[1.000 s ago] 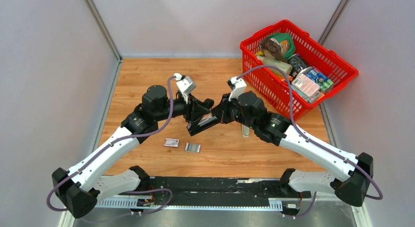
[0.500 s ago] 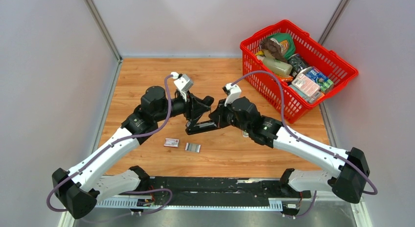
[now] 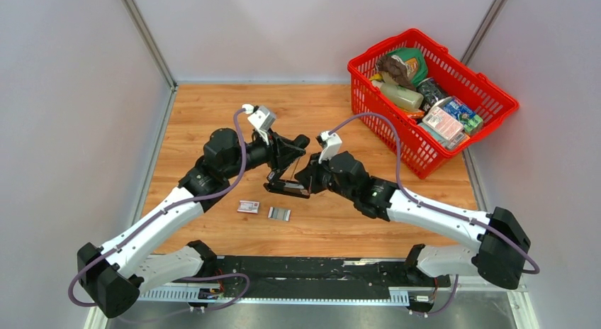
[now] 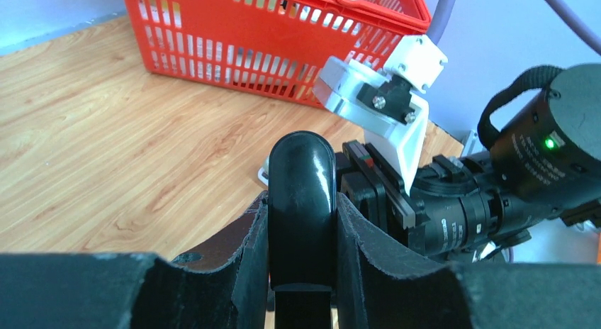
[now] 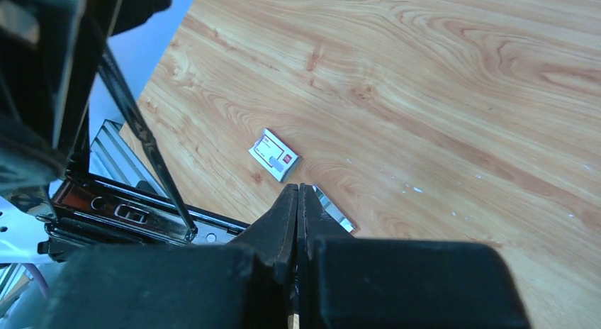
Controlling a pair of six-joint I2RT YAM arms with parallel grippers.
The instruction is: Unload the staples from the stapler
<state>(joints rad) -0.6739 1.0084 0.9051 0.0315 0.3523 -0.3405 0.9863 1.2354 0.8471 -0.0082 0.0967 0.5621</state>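
Top external, one stapler (image 3: 288,189) clamped in left pincer (image 4: 301,230), right pincer (image 5: 298,201) closed empty, one strip of staples (image 3: 279,213), one box (image 3: 248,206)

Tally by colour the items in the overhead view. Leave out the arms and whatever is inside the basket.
Black: 1, the stapler
Silvery: 1, the strip of staples
Red and white: 1, the small box
Red: 1, the basket
Total: 4
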